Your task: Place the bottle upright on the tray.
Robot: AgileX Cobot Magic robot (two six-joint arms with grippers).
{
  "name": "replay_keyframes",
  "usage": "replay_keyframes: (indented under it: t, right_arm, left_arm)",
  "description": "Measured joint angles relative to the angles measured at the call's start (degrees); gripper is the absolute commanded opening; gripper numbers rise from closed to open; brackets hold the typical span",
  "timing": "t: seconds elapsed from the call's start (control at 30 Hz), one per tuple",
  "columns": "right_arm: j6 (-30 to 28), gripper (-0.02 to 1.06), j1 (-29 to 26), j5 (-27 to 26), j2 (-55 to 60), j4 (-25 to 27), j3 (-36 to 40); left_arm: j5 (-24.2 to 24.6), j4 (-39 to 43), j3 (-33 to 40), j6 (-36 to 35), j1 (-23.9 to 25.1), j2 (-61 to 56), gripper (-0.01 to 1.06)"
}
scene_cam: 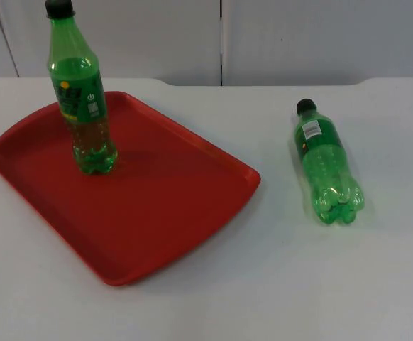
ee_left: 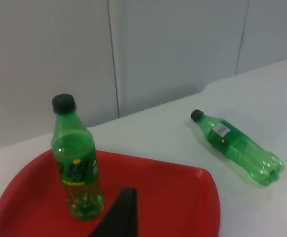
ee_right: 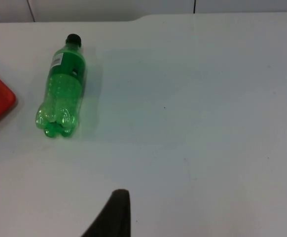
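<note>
A: Where are the bottles at this moment?

B: One green bottle [scene_cam: 83,106] stands upright on the red tray [scene_cam: 157,220], near the tray's far left corner, with its black cap on top. It looks stable there, because its base rests flat on the tray floor. The second green bottle [scene_cam: 325,167] lies on its side on the white table [scene_cam: 299,284], well apart from the tray's right edge. Its cap points toward the grey partition wall [scene_cam: 299,35] and its base points toward the near edge of the table.

A: So which one is the task's bottle?

B: I judge it is the lying one, since it is not yet on the tray and not upright. The free space on the tray's right half seems a good place for it.

A: And the grippers?

B: The left gripper [ee_left: 119,217] is held back from the tray, well apart from the standing bottle. The right gripper [ee_right: 111,217] hangs over the bare table, well apart from the lying bottle. For both I cannot tell if they are released or clenched; neither one grasps a bottle.
</note>
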Motion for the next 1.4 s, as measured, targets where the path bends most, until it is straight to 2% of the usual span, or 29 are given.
replay_keyframes:
  t: [0.37,0.53,0.73,0.97,1.13,1.4]
  right_arm:
    - [0.00,1.05,0.00,0.00,0.00,0.00,0.00]
    - [0.00,1.05,0.00,0.00,0.00,0.00,0.00]
    - [0.00,1.05,0.00,0.00,0.00,0.00,0.00]
    - [0.00,1.05,0.00,0.00,0.00,0.00,0.00]
    - [0.00,1.05,0.00,0.00,0.00,0.00,0.00]
    - [0.00,1.05,0.00,0.00,0.00,0.00,0.00]
  left_arm:
    - [8.93,-3.87,0.00,3.35,0.00,-8.88,1.05]
    - [17.15,-4.78,0.00,4.90,0.00,-12.99,1.05]
    - [21.95,-4.92,-0.10,5.04,0.00,-16.38,1.05]
    - [25.82,-2.91,0.19,3.59,0.00,-18.76,1.05]
    - [28.27,-1.32,3.18,0.75,0.00,-19.26,1.05]
    - [28.45,-1.32,3.27,1.33,0.00,-19.26,1.05]
